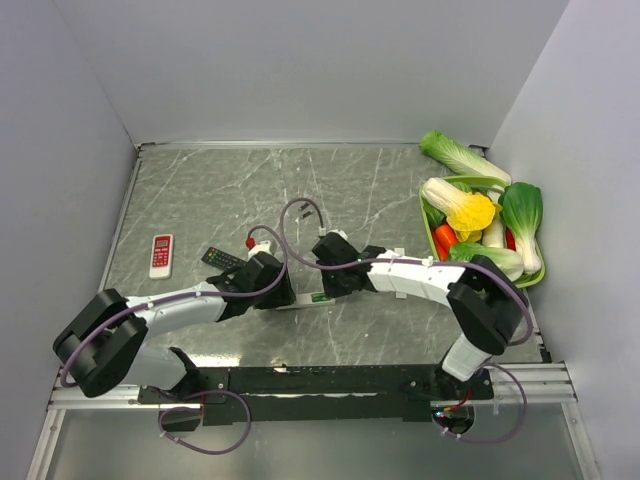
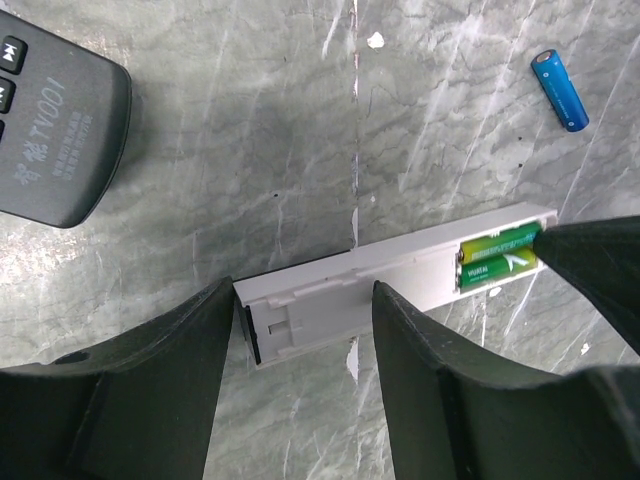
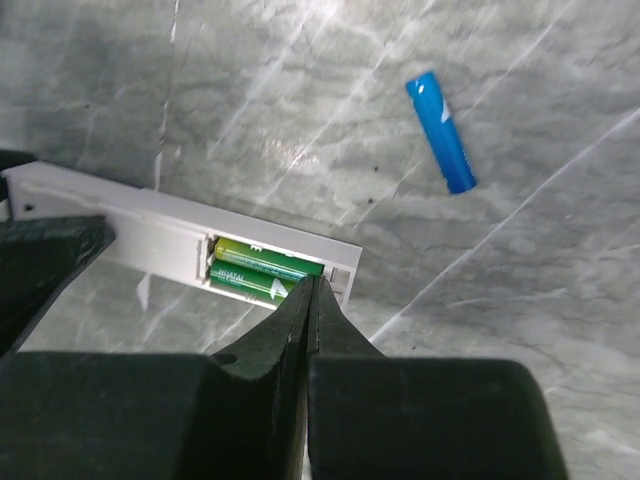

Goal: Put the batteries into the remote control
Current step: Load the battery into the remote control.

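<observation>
Green batteries [image 3: 258, 272] in remote [image 2: 400, 280]; right hand [image 3: 311, 290] closed.

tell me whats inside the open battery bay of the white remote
Two green batteries lie side by side in the white remote. The right gripper tips cover their near ends.

"TV001" on black remote [image 2: 55, 125], battery lettering illegible

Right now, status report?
Left gripper closed on white remote, holding it. Right gripper shut, tips at green batteries. Blue battery loose.
</observation>
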Robot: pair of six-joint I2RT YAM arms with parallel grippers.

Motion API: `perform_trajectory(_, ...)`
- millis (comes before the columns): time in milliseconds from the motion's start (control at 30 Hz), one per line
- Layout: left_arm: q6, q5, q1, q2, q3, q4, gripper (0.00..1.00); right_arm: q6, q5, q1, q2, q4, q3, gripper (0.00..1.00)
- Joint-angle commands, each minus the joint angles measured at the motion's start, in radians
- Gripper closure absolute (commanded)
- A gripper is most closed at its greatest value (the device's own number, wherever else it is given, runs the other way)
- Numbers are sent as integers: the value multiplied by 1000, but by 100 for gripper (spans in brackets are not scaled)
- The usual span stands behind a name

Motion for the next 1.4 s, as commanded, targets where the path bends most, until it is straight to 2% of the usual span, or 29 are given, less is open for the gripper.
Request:
perform_trajectory(0, -12, 26, -7, -16, -10, 14, 39, -43, 111, 50, 104, -123, 76, 100)
perform_trajectory(167, -34, 7, -7, -43, -34, 22, 39, -63, 126, 88, 179, -186, 128, 100)
perform_trajectory(400, -89, -77, -7, -196, -79, -15, 33, -83, 157, 125, 230, -257, 200, 97)
perform_trajectory(700, -157, -194, -7, -471, -134, -118, 13, -115, 186, 133, 86, -265, 277, 73)
perform_trajectory(900, -158, -234, -7, -594, -126, -210, 5, -135, 224, 107, -53, -278, 312, 57)
perform_trajectory(967, -154, -246, -7, -615, -113, -227, 3, -133, 209, 64, -98, -269, 291, 53)
perform_trajectory(1000, -147, -247, -7, -620, -105, -234, 2, -133, 200, 47, -142, -265, 277, 45)
perform_trajectory(1100, -137, -254, -6, -637, -93, -251, 1, -129, 177, -51, -233, -248, 199, 29)
perform_trajectory(1200, -123, -269, -5, -651, -79, -268, 1, -133, 131, -181, -311, -235, 99, 24)
perform_trajectory(1267, -115, -283, -2, -661, -70, -279, 0, -141, 76, -246, -334, -232, 36, 13)
perform_trajectory(1300, -105, -287, -1, -665, -67, -282, 1, -153, 54, -317, -348, -234, 18, 3)
perform_trajectory(1367, -94, -292, 7, -680, -56, -294, 1, -162, 36, -381, -351, -232, -25, 0)
